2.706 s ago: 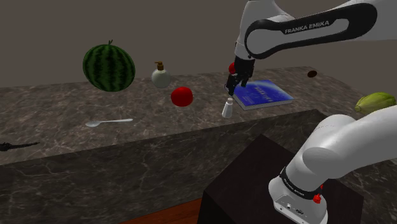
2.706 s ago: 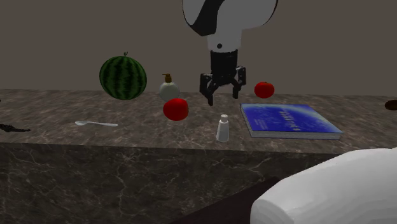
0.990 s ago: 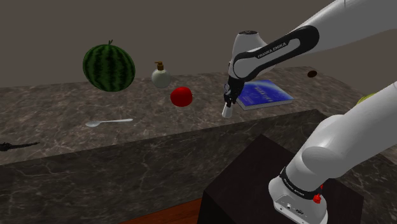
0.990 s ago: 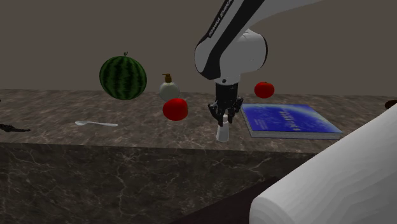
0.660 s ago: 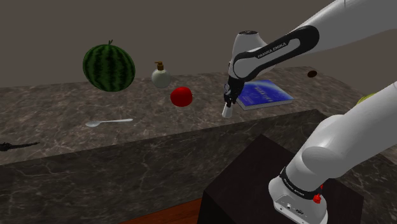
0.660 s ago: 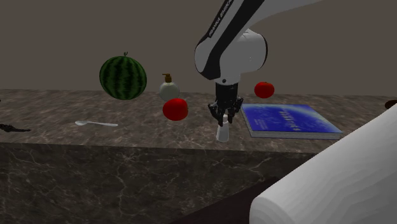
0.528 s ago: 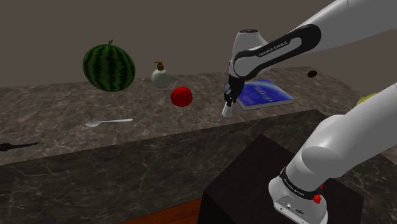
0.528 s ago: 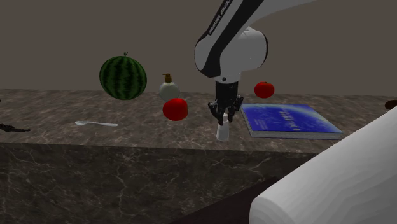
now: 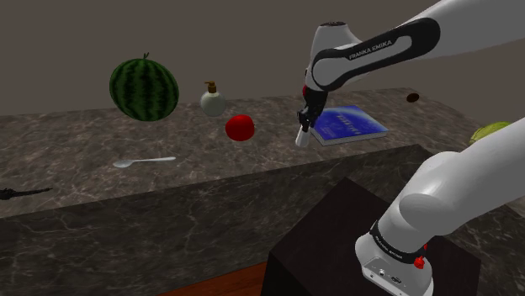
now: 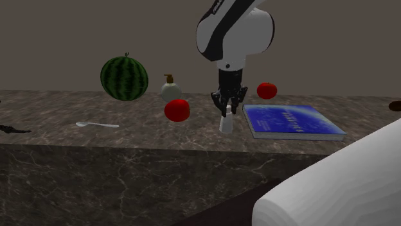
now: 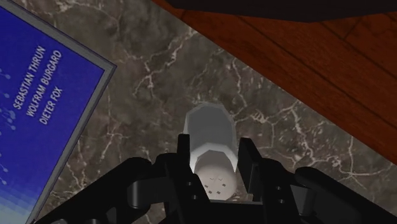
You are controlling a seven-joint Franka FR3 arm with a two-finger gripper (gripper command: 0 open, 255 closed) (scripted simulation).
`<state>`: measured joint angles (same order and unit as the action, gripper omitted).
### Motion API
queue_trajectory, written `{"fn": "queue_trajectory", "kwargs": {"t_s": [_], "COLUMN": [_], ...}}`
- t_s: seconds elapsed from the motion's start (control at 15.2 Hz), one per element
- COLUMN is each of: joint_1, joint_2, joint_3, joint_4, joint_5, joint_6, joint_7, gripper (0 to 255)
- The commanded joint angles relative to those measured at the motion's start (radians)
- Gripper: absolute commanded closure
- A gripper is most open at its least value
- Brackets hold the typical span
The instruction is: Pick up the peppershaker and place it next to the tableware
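Now your black two-finger gripper (image 9: 304,126) is clamped on the small white pepper shaker (image 9: 303,138), one finger on each side of its body. The shaker hangs clear of the dark marbled table (image 9: 210,172). It sits above the table's front strip, just beside the near corner of the blue hardcover book (image 9: 347,124).

In the wrist view the table's front edge runs close past the shaker, with reddish-brown wooden floor (image 11: 318,57) beyond it. Toward the shoulder view's left you have a bare stretch of marble along the front edge leading to the white spoon (image 9: 145,161), which lies well apart from the shaker. The round red fruit (image 9: 240,128) sits farther back from that stretch. The striped green watermelon (image 9: 144,89) and the pale round bottle with a brown pump top (image 9: 213,100) stand near the table's rear edge.

Compared with half a second ago, the shaker has left the surface and risen a little with the gripper. The spoon, fruit and book lie where they were.
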<state>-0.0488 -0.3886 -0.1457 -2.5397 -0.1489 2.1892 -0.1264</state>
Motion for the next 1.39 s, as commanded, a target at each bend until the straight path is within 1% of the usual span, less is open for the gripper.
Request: {"fn": "queue_trajectory", "kwargs": {"t_s": [0.0,0.66,1.32], "joint_1": [0.001,0.004,0.007], "joint_2": [-0.013,-0.061,-0.082], "joint_3": [0.003,0.011,0.019], "joint_4": [0.019,0.118,0.235], "joint_5": [0.002,0.011,0.018], "joint_6": [-0.032,-0.178,-0.317], "joint_7": [-0.001,-0.010,-0.019], "gripper": [255,255,255]}}
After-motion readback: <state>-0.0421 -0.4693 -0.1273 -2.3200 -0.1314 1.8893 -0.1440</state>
